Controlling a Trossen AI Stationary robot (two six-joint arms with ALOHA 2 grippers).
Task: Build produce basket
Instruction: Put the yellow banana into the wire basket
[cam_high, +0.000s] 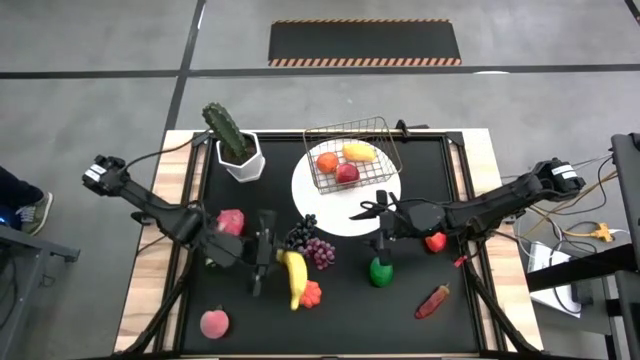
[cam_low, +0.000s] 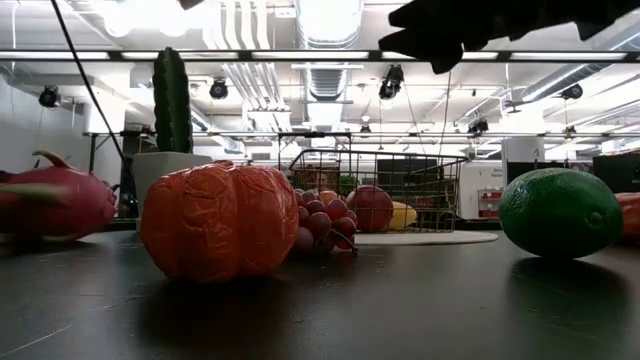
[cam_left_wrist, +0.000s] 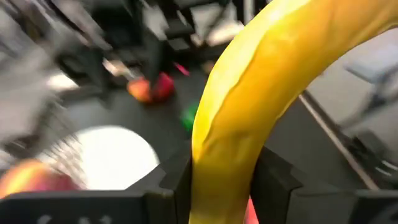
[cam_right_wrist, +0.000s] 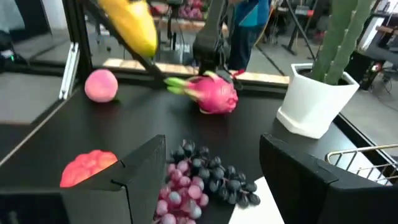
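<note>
The wire basket (cam_high: 350, 150) stands at the far side of a white plate (cam_high: 335, 205) and holds an orange, a yellow and a red piece of produce. My left gripper (cam_high: 278, 262) is shut on a yellow banana (cam_high: 294, 280) near the table's middle. My right gripper (cam_high: 362, 210) hovers open over the plate, pointing at the purple grapes (cam_right_wrist: 199, 180), which lie on the mat beyond its fingers. Loose produce on the mat: a pink dragon fruit (cam_high: 230, 222), an orange-red piece (cam_high: 311, 293), a peach (cam_high: 214, 323) and a green piece (cam_high: 381, 270). My left gripper pinches the banana (cam_left_wrist: 217, 168) between its two fingers (cam_left_wrist: 177, 183), which lie across it, apparently near one end. The fingers come slanting down from the table's left. The rest of the banana curves up and away beyond them. In the right wrist view the banana (cam_right_wrist: 127, 25) hangs clear of the mat.
A white pot with a green cactus (cam_high: 238, 150) stands at the far left of the mat. A red piece (cam_high: 435, 241) and a red chili (cam_high: 432, 300) lie toward the right. The wooden border (cam_high: 150, 270) rims the black mat.
</note>
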